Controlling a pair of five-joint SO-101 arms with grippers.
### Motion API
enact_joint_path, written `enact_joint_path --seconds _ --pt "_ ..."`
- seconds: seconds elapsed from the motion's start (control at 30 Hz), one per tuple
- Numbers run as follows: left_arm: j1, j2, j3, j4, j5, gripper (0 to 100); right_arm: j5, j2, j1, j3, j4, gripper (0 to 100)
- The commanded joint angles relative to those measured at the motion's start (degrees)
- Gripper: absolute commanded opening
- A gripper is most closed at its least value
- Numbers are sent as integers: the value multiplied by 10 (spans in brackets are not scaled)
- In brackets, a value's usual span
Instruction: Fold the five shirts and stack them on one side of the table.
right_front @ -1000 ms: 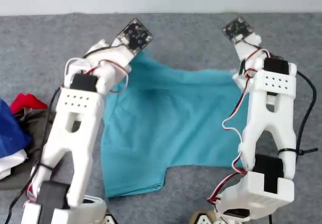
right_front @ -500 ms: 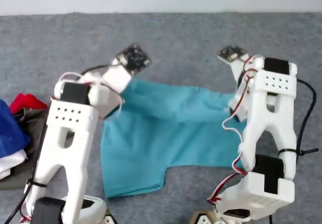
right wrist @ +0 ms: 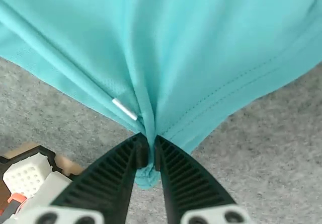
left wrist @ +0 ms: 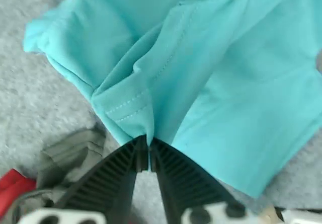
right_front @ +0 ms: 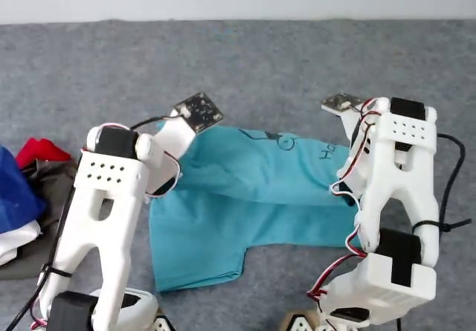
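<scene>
Here left gripper (left wrist: 146,146) and right gripper (right wrist: 149,142) pinch the teal shirt (right_front: 253,206).

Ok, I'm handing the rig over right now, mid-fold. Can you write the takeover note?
Left claw: shut on the raised edge of the teal cotton T-shirt, at the end nearer the clothes heap.
Right claw: shut on the same edge, at the other end.
The shirt lies mid-table on the grey felt tabletop, its far part lifted and partly doubled over, print showing.
The heap of red, blue, white and olive clothes sits at the table's left edge and looks unfolded.
Done: first fold begun.
Left: finish this shirt, fold the others, stack all five.
</scene>
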Motion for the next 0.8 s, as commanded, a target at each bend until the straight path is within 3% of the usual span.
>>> enact_joint_path --seconds 0.0,0.47,0.57,0.67,0.77 --pt "9 -54 0 30 -7 13 7 -10 14 -4 -10 9" --pt "33 -200 146 34 -4 16 7 -11 18 -4 7 18" --pt "32 -230 155 24 -4 20 8 -12 18 -6 25 110" --pt "27 -268 153 31 -4 88 20 -25 18 -6 51 222" --pt "28 -318 153 55 18 176 51 -59 18 -6 70 231"
